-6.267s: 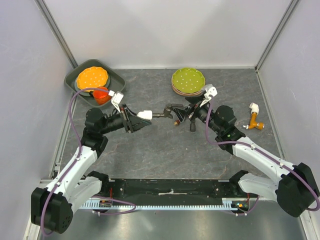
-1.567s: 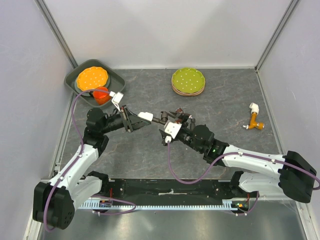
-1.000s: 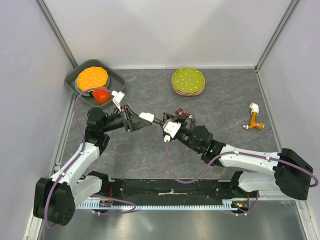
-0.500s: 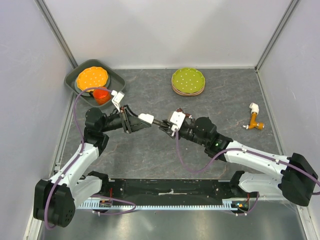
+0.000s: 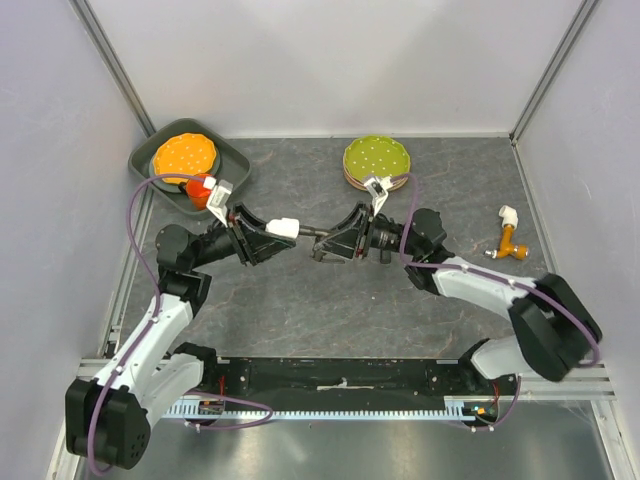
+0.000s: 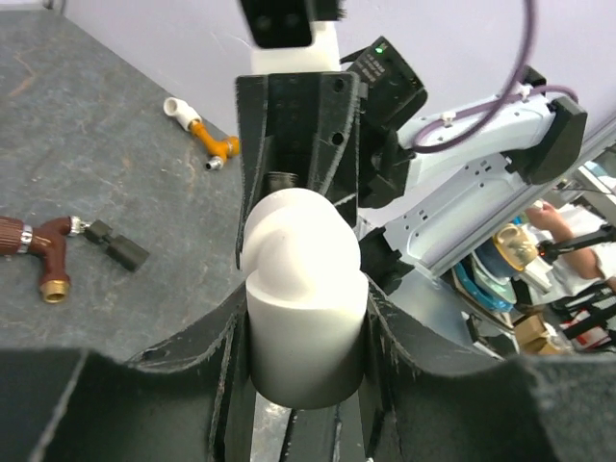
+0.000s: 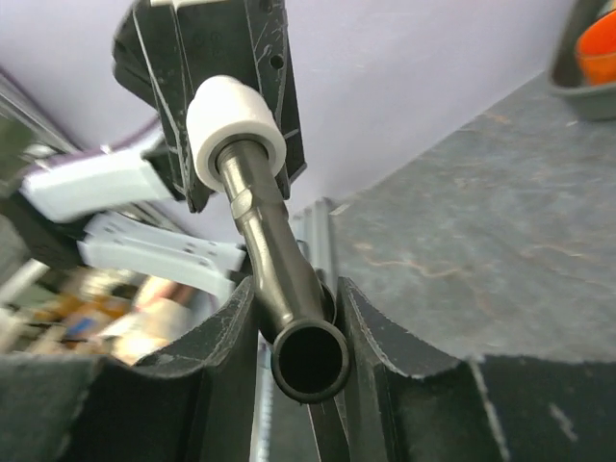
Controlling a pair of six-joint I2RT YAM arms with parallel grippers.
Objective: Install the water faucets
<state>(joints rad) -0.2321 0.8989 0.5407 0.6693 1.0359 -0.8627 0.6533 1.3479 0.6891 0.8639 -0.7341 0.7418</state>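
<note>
the left fingers (image 6: 229, 339) are clamped on the white elbow (image 6: 303, 318), the right fingers (image 7: 219, 358) on the grey tap (image 7: 274, 274), joined above the counter (image 5: 300, 300). both look light, hard, slippery; grip each mid-body.

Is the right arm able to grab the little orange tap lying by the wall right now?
Probably not right now. The right claw is shut on the dark grey tap, whose end sits in the white elbow held by the left claw. Nothing covers the orange tap, though.
</note>
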